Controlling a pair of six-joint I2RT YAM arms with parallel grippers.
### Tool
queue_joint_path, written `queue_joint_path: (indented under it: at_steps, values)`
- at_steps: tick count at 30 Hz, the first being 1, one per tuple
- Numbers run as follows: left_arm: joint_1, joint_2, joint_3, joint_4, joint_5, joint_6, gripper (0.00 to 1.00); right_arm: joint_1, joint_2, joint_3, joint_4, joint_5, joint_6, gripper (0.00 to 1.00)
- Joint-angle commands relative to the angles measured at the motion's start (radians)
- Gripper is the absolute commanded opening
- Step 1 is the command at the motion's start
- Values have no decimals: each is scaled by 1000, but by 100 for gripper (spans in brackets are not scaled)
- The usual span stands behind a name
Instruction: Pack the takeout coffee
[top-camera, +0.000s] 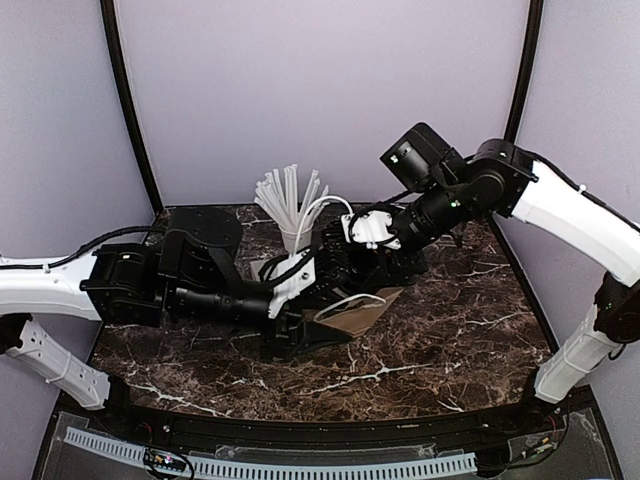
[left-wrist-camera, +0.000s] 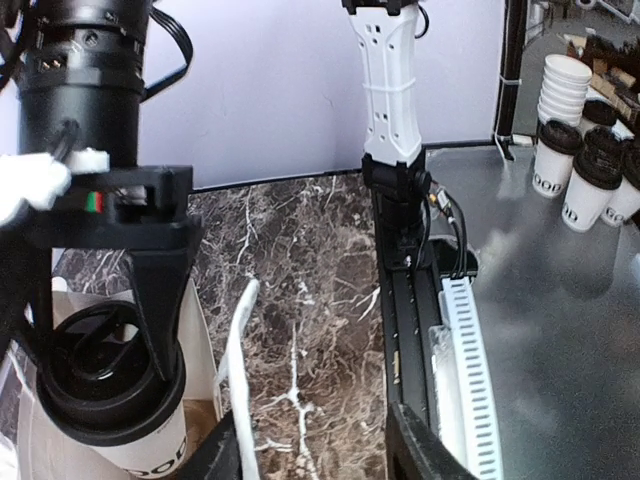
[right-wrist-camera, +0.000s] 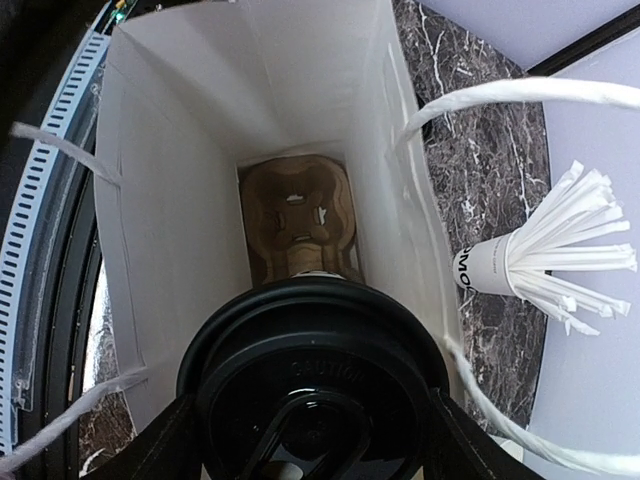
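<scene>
Views from above and from both wrists show a dark marble desk (top-camera: 450, 340) where two robot arms meet near the middle.

The right pincer (right-wrist-camera: 310, 445) is clenched on the takeout coffee (right-wrist-camera: 312, 365), a white paper cup with dark lettering and a round black lid. One black finger sits on each side of the cup. The cup is upright at the open mouth of a white-lined paper bag (top-camera: 352, 312) that stands at the middle of the desk. It cannot be told whether the cup's base is already below the bag's rim. A brown cardboard cup carrier (right-wrist-camera: 300, 225) lies flat on the bottom of the bag, directly under the cup. The bag's white twisted handles (right-wrist-camera: 500, 95) arch out to the sides.

The left pincer (left-wrist-camera: 315, 460) is released, its fingers spread with bare marble between them. One finger is just beside the bag's outer wall, on the side facing the near edge.

A white cup of straws (top-camera: 295, 235) stands just behind the bag, toward the far edge.

Beyond the near edge, several lidded cups (left-wrist-camera: 600, 185) stand on a separate grey surface
</scene>
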Motion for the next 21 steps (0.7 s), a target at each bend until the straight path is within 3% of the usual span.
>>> queue_joint_path:
  at_steps: [1,11,14,16,19,21]
  values:
    - [-60,-50,11,47,-82,20,54,34,-16,-69,28,52,-21,42]
    - [-98,-234,16,-4,-231,22,61,126,-60,-158,52,166,-45,41]
    - [-97,-289,-20,16,-379,9,64,143,-81,-209,55,186,-57,40]
    - [-90,-318,-49,41,-516,-11,73,150,-94,-245,60,203,-66,40]
    - [-26,-343,-90,50,-564,-88,81,158,-118,-295,93,232,-76,41]
    - [77,-343,-114,35,-513,-158,83,161,-140,-324,116,236,-86,41]
